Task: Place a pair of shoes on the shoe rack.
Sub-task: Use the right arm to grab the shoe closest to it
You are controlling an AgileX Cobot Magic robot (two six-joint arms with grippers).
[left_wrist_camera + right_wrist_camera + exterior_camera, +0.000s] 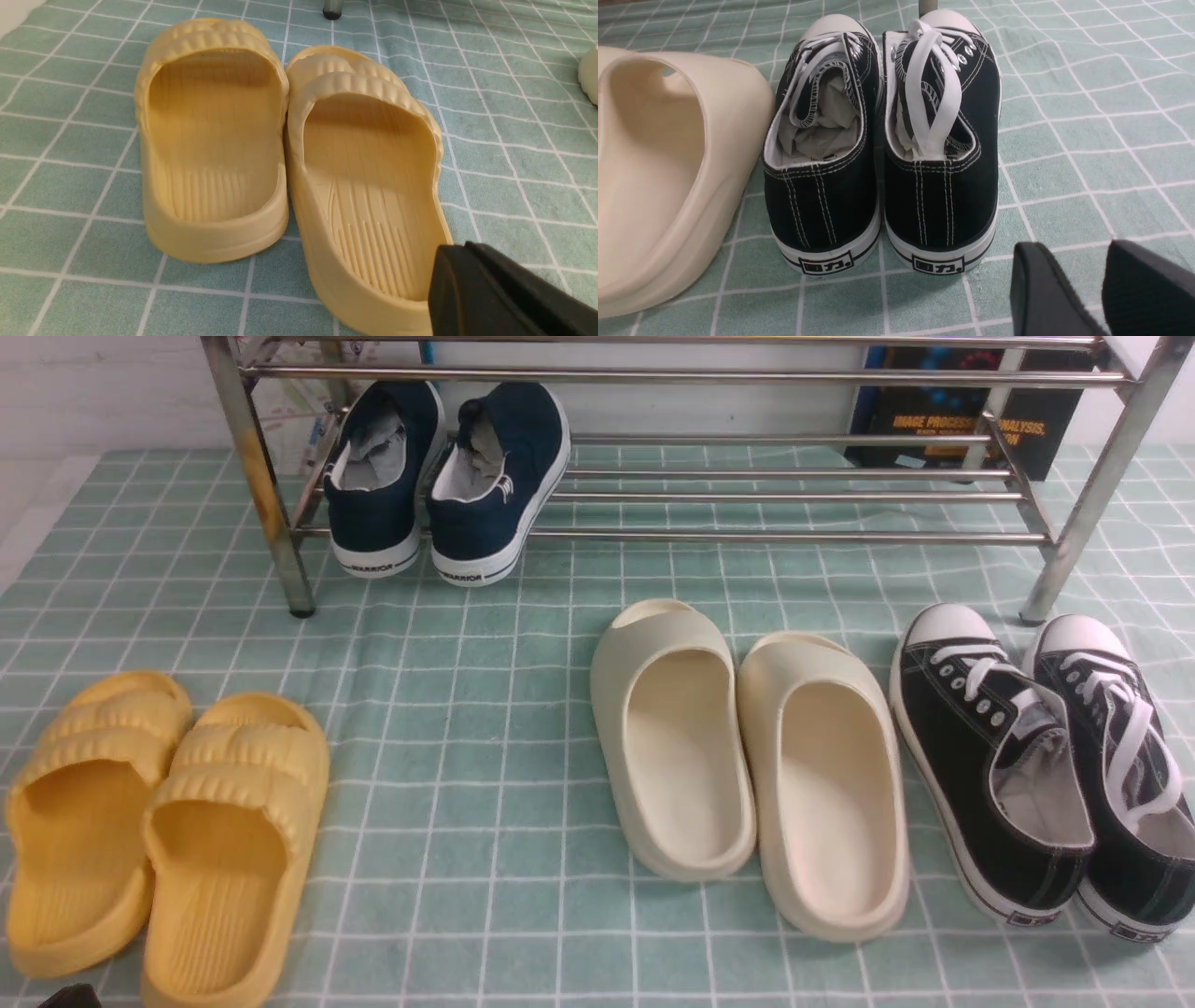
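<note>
Right jaws are hanging parted and empty; left jaws are sitting closed, gripping nothing. Shoe rack (653, 535) is standing well beyond both. Black sneakers (924, 200) are resting on the desk (1087, 140) just ahead of the right jaws, heels facing them.

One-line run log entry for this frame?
black sneakers: on cloth, off shoe rack, untouched | left gripper: shut, by yellow slippers | right gripper: open, empty, behind their heels

Checked cloth (467, 728): rack (794, 536), sneakers (980, 756), 4 slippers (672, 747)
</note>
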